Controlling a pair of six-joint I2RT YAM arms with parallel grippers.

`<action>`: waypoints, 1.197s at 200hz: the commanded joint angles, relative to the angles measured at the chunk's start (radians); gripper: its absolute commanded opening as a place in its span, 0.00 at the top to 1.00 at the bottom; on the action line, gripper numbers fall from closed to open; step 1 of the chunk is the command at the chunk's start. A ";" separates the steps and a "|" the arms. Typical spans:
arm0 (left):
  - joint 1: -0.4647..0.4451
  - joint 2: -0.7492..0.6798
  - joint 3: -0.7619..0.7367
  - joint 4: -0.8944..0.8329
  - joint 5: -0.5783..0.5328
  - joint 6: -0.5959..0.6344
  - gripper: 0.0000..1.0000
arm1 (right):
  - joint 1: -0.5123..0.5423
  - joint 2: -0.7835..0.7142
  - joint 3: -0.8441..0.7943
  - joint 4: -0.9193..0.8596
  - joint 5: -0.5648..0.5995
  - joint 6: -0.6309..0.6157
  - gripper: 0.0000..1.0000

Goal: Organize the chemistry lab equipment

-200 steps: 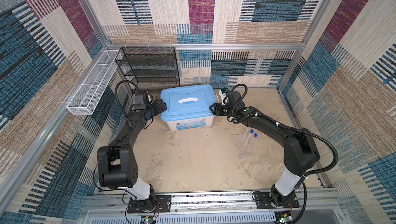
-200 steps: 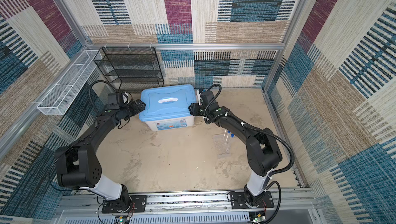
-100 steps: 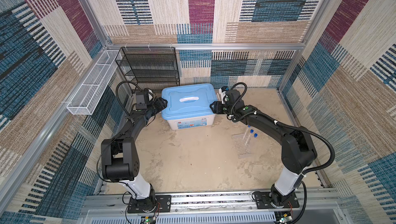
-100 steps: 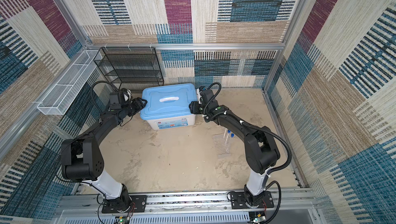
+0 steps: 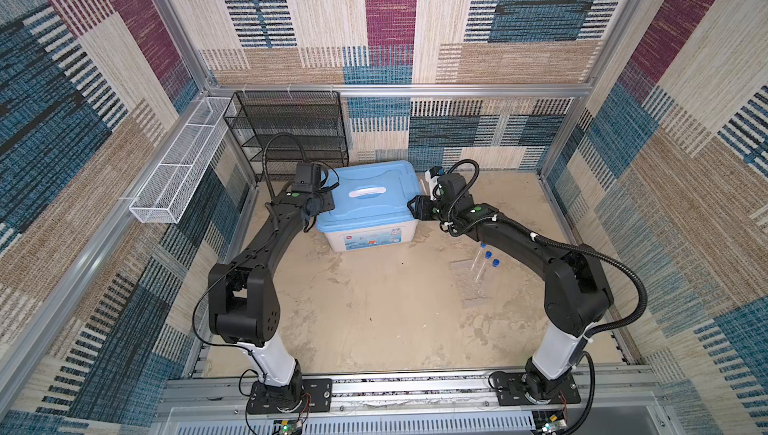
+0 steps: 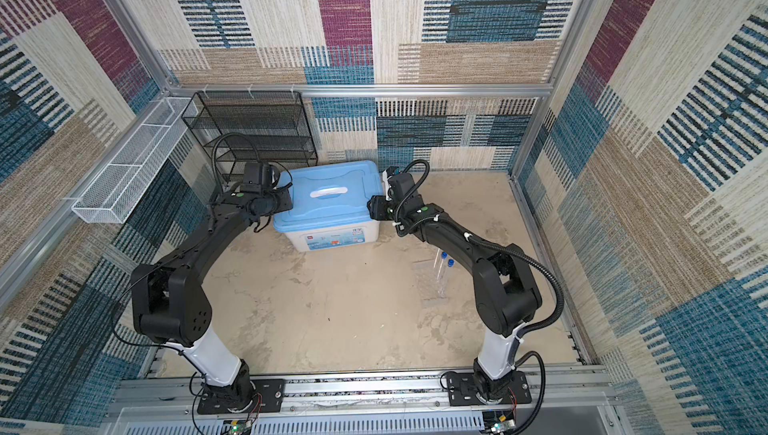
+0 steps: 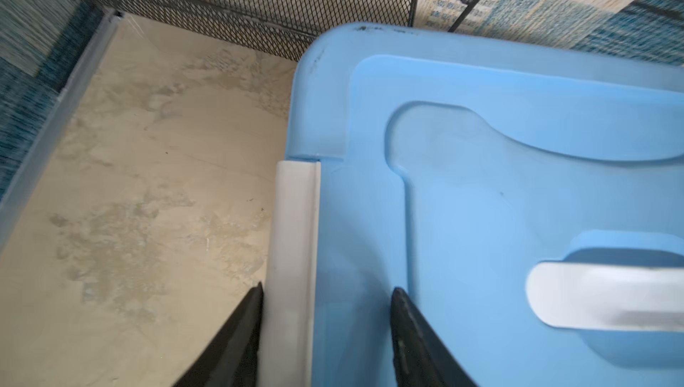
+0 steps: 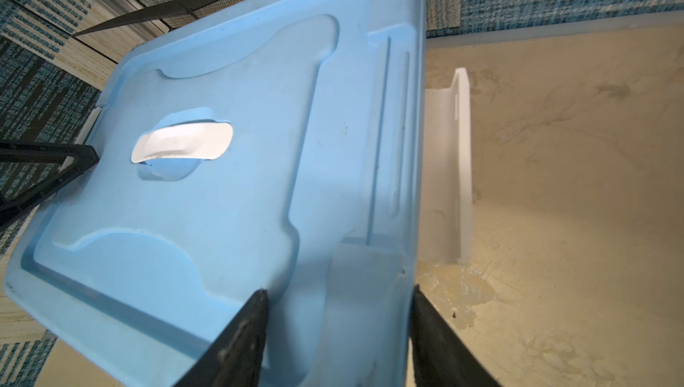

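Left gripper point(image 7: 327, 288) has slid in onto the left side of the box point(image 5: 365, 241) since a second ago, jaws now straddling the white latch point(image 7: 292, 218) and lid point(image 7: 481, 189) edge; can't tell if it's squeezing. Right gripper point(image 8: 337, 291) straddles the lid's opposite rim. Blue-capped tubes point(image 5: 485, 262) lie on the floor point(image 5: 374, 308) beside the right arm point(image 5: 519, 241), well apart from the box.

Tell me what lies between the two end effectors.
The white box with its light-blue lid fills the stretch between the left end effector and the right end effector, one at each end of the lid. Both top views show it.
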State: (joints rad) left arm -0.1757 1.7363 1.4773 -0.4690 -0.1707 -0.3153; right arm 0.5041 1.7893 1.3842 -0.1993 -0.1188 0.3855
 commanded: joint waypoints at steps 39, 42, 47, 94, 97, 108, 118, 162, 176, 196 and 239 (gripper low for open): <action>0.010 0.017 -0.053 -0.122 0.093 0.021 0.49 | -0.020 -0.011 0.038 -0.074 -0.111 -0.009 0.37; 0.011 0.015 -0.055 -0.121 0.093 0.022 0.49 | -0.024 -0.014 0.039 -0.072 -0.117 -0.007 0.36; 0.013 0.011 -0.057 -0.119 0.094 0.020 0.49 | -0.035 -0.019 0.041 -0.070 -0.131 -0.003 0.35; 0.042 -0.001 -0.080 -0.095 0.137 -0.005 0.50 | -0.116 -0.058 0.070 -0.073 -0.211 -0.003 0.24; 0.042 -0.002 -0.081 -0.095 0.138 -0.005 0.49 | -0.121 -0.058 0.071 -0.074 -0.214 -0.003 0.23; 0.042 -0.004 -0.081 -0.093 0.144 -0.008 0.50 | -0.140 -0.056 0.075 -0.073 -0.232 0.001 0.16; 0.042 -0.005 -0.081 -0.088 0.159 -0.010 0.50 | -0.165 -0.035 0.089 -0.077 -0.286 0.008 0.00; 0.042 -0.002 -0.078 -0.086 0.173 -0.016 0.49 | -0.206 0.090 0.186 -0.058 -0.467 0.006 0.00; 0.042 -0.001 -0.082 -0.084 0.178 -0.019 0.49 | -0.211 0.140 0.211 -0.058 -0.521 0.006 0.00; 0.042 0.001 -0.089 -0.073 0.199 -0.026 0.50 | -0.211 0.199 0.257 -0.041 -0.572 0.024 0.00; 0.042 0.005 -0.097 -0.063 0.202 -0.022 0.49 | -0.212 0.241 0.261 -0.011 -0.570 0.049 0.00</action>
State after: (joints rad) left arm -0.1280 1.7168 1.3972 -0.3450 -0.0666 -0.3420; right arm 0.2905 2.0201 1.6352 -0.2615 -0.6506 0.4114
